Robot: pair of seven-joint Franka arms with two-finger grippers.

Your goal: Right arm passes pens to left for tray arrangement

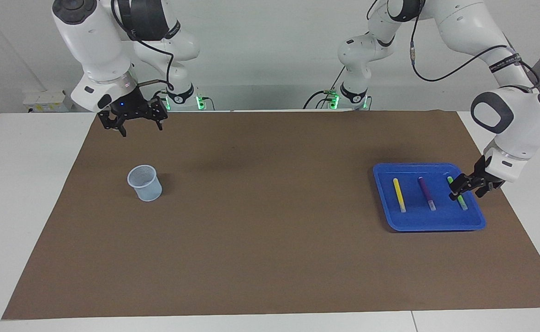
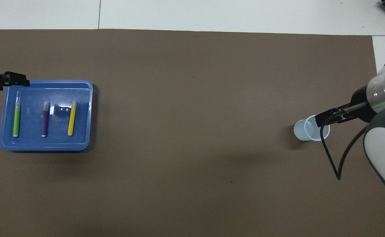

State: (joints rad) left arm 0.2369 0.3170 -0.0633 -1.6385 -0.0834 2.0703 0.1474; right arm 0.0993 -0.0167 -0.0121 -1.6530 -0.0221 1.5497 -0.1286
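We see the blue tray (image 1: 429,224) sitting on the brown mat (image 1: 270,240) toward the left arm's end of the table, and all three pens lie inside it side by side, well apart from one another and roughly parallel: the yellow pen (image 1: 399,194) toward the middle of the table, the purple pen (image 1: 427,193) in the centre, and the green pen (image 1: 457,193) nearest the tray's outer edge. Each shows its pale tip at the end farther from the robots. The left gripper (image 1: 467,184) hangs low over the tray's outer rim, right at the green pen (in the facing view it overlaps the pen's shaft), but its fingers are parted wide and do not touch the pen. The right gripper (image 1: 134,121) is raised over the right arm's end of the mat, its fingers spread wide and holding nothing. A small translucent cup (image 1: 145,183) stands upright on the mat toward the right arm's end.
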